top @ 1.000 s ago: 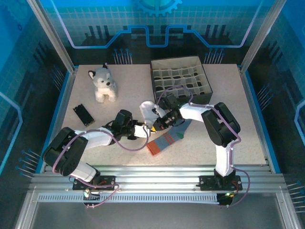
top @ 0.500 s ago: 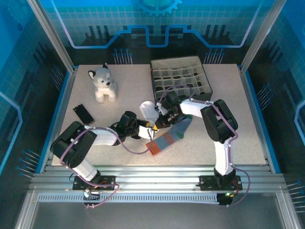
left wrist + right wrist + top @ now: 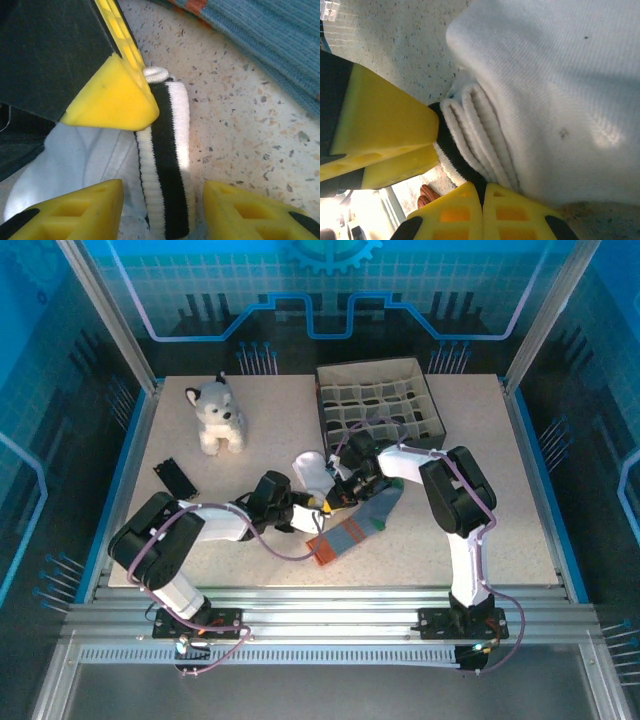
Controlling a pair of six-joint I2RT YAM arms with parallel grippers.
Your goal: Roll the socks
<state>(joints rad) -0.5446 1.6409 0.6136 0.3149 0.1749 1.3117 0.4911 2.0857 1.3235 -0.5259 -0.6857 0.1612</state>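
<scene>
Rolling is barely begun. In the middle, the white sock [image 3: 310, 470] has only its striped cuff [image 3: 167, 150] folded in layers, pinched by the clenched right gripper [image 3: 482, 196]. The left gripper [image 3: 162, 202] straddles it, jaws released. The grey-blue sock [image 3: 358, 523] lies flat just to its right, unrolled.

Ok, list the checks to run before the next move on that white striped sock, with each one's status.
1. Right end effector grips the white fabric sock with dark stripes at the cuff: ok, jaws shut on the folded cuff.
2. Left end effector open: ok, jaws stand either side of the striped cuff.
3. Roll tight and even: cannot tell, the layers deeper in are hidden.
4. Grey-blue fabric sock with orange-red cuff out of the way: ok, lying flat, apart from the white cuff.
5. Room between the end effectors: not ok, both crowd the same cuff.
</scene>
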